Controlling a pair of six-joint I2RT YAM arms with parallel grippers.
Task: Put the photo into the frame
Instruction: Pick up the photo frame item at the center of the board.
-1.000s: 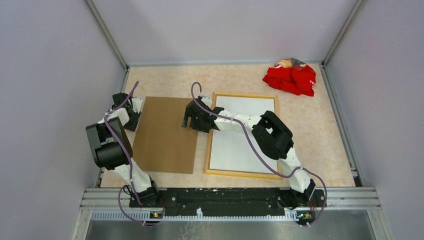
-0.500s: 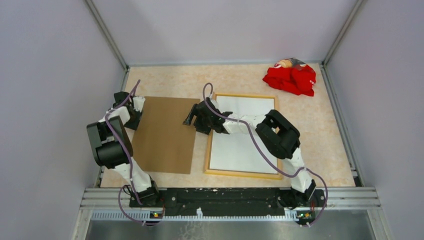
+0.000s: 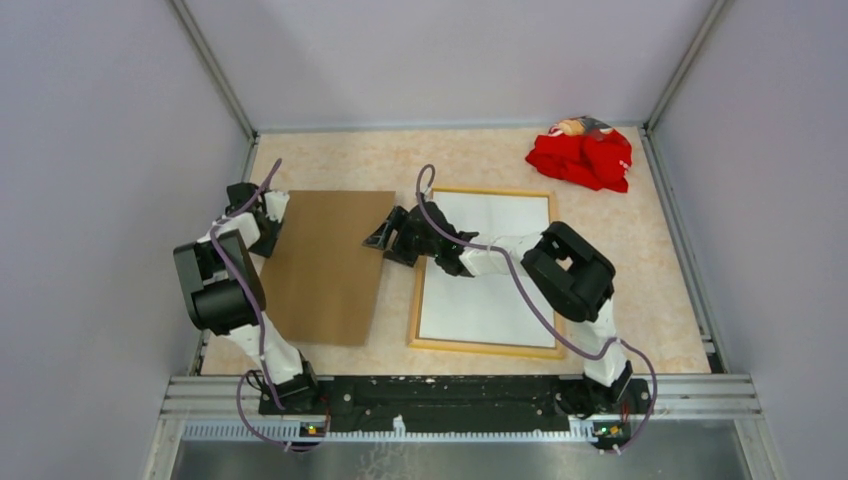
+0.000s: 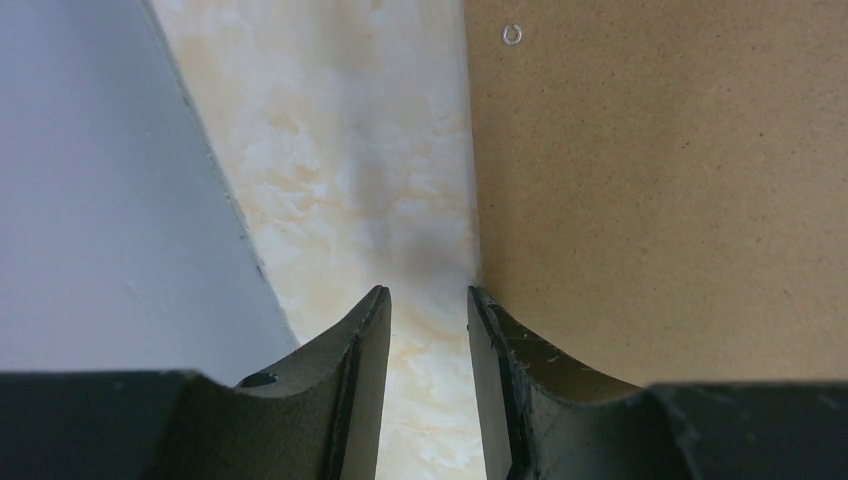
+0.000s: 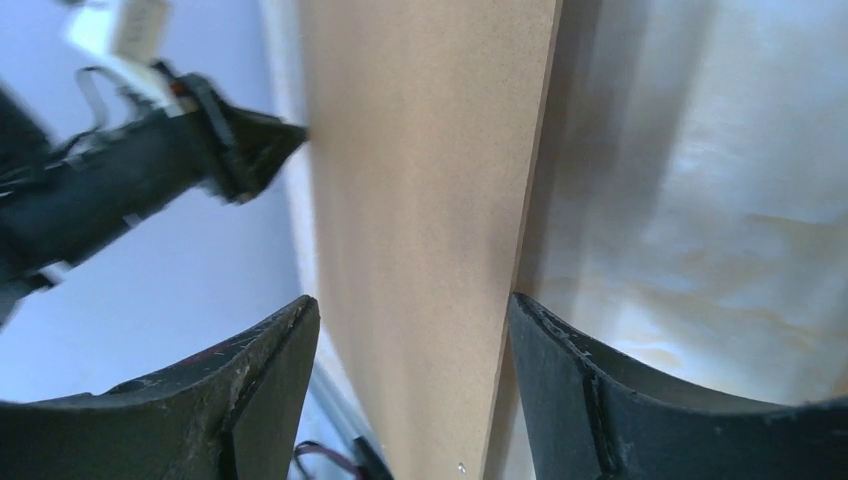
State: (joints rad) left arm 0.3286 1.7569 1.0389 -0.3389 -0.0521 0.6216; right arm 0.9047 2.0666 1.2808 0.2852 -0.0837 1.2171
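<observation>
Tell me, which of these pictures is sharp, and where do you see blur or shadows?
Top view: evenly lit and sharp. Left wrist view: the brown board shows crisp grain; a soft grey shadow lies on the table ahead of the fingers. Right wrist view: the left arm looks smeared, and a broad shadow dims the table beside the board's edge.

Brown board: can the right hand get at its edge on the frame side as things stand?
Likely yes. The right hand sits at that edge of the board, open fingers either side of it, nothing else between them. The left hand is at the opposite edge, clear of it.
</observation>
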